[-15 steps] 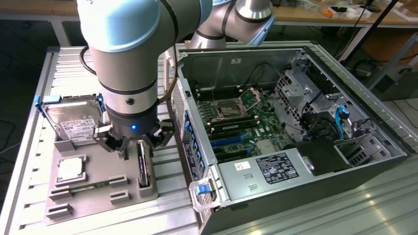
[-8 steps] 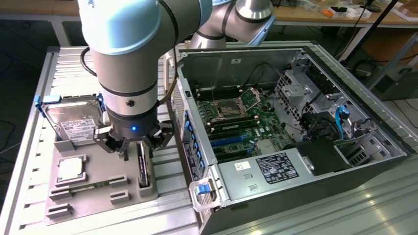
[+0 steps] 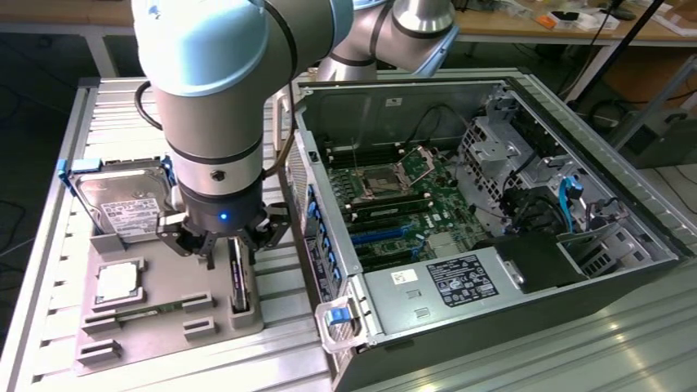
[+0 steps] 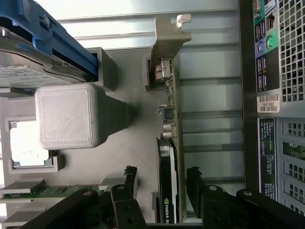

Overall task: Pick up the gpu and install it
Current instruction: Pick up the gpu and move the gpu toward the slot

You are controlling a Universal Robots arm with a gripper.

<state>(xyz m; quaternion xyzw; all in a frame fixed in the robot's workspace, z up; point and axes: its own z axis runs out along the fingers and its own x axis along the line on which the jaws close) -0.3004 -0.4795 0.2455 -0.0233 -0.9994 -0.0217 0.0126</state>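
While you read this stage, note that the gpu (image 3: 240, 282), a thin flat rectangular card with a silvery metal end bracket, stands on its long edge in the slot of the grey plastic fixture tray (image 3: 163, 278) on the ribbed metal tabletop (image 3: 44, 269). The black two-fingered hand (image 3: 224, 241) hangs directly over the card's near end. In the wrist view the hand (image 4: 161, 174) is spread wide, with one of its fingers (image 4: 129, 175) on either side of the gpu (image 4: 167, 119) and a visible gap on each side, so judge the card as straddled but not gripped. Nothing is held. The boxy silver hard drive with its white label (image 3: 126, 204) sits in its blue-sided cradle at the tray's far end, well apart from the hand. The open dark-grey computer case (image 3: 370, 106) lies just beside the tray on the exterior view's right, with its green motherboard (image 3: 403, 204) exposed and no card seated in the slots that show. Treat the approach as complete; the grasp, the lift and the installation all remain outstanding.
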